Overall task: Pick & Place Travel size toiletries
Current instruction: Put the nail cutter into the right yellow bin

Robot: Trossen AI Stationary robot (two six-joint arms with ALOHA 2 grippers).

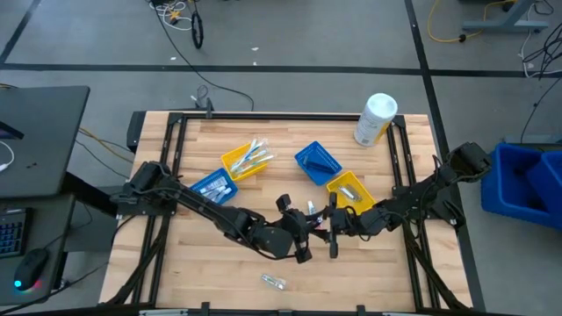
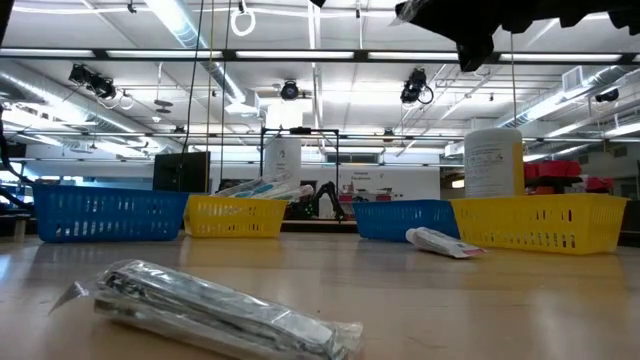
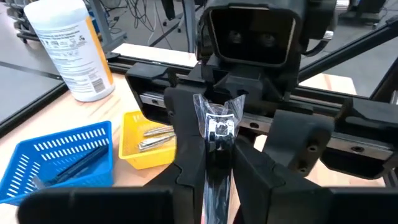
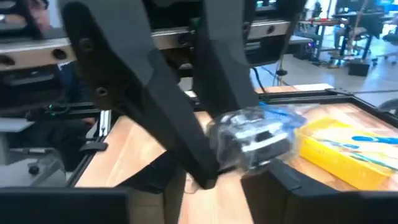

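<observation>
Both grippers meet over one wrapped nail clipper at lower centre of the table.

In the high view the left gripper (image 1: 303, 230) pinches the wrapped nail clipper narrowly between its fingers, while the right gripper (image 1: 336, 230) faces it, fingers spread around the same packet. Another wrapped item (image 1: 273, 281) lies near the bottom edge; toothbrushes (image 1: 253, 156) fill the yellow bin (image 1: 230, 158) at upper left of centre.

Both robot arms are black all over, made of long thin parts joined by thick round joints, with black cables running along them. The black two-finger left gripper (image 1: 306, 235) has wide, flat, smooth fingers (image 3: 186, 134). The black two-finger right gripper (image 1: 332, 230) carries a boxy black camera block.
</observation>
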